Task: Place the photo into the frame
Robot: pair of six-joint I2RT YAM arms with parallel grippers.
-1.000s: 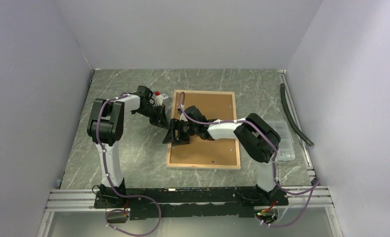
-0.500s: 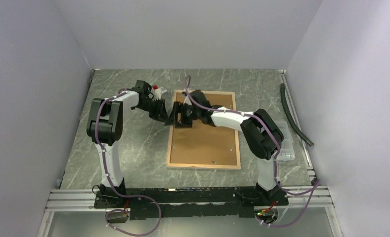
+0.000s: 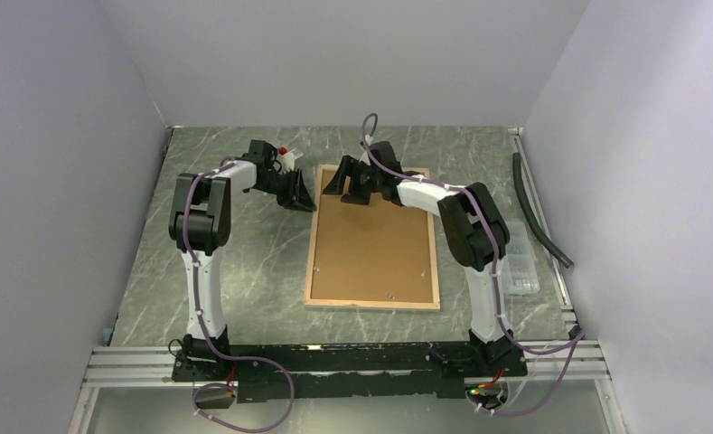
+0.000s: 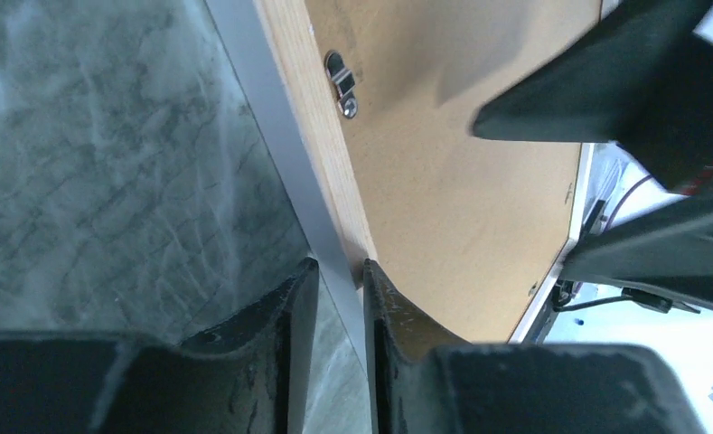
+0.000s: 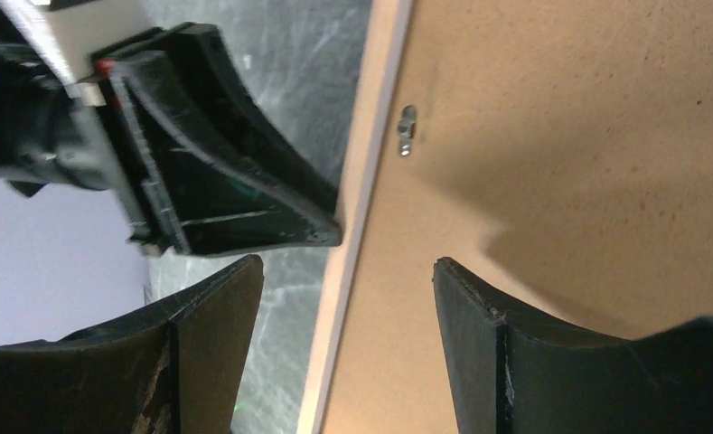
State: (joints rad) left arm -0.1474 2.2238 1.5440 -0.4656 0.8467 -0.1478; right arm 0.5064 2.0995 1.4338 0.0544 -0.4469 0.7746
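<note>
- Top external view: the frame point(image 3: 312, 262) lies back-up and flat on the table point(image 3: 244, 271). Its pale wood rim surrounds the brown backing board point(image 3: 375, 244).
- The photo shows in no view. Whether it sits under the board cannot be told, so the seating is unconfirmed.
- Left hand point(image 3: 304, 201): at the frame's left rim, near the far corner. In the left wrist view its fingers point(image 4: 291, 303) stand narrowly parted, one outside the rim and one over the wood. Nothing is clamped between them. Whether the tips press on the rim cannot be told.
- Right hand point(image 3: 343, 187): over the far-left part of the board, fingers spread wide, holding nothing.
- Risk 1: the two hands are just beside each other. A sideways move by either could knock them together and jolt the frame.
- Risk 2: if the left tips catch on the rim as they leave, the frame could be dragged or tipped and the board shifted.
- Risk 3: several metal turn clips sit at the rim. Whether they overlap the board is unclear. If they do not, the board and anything beneath may slip out when lifted.
</note>
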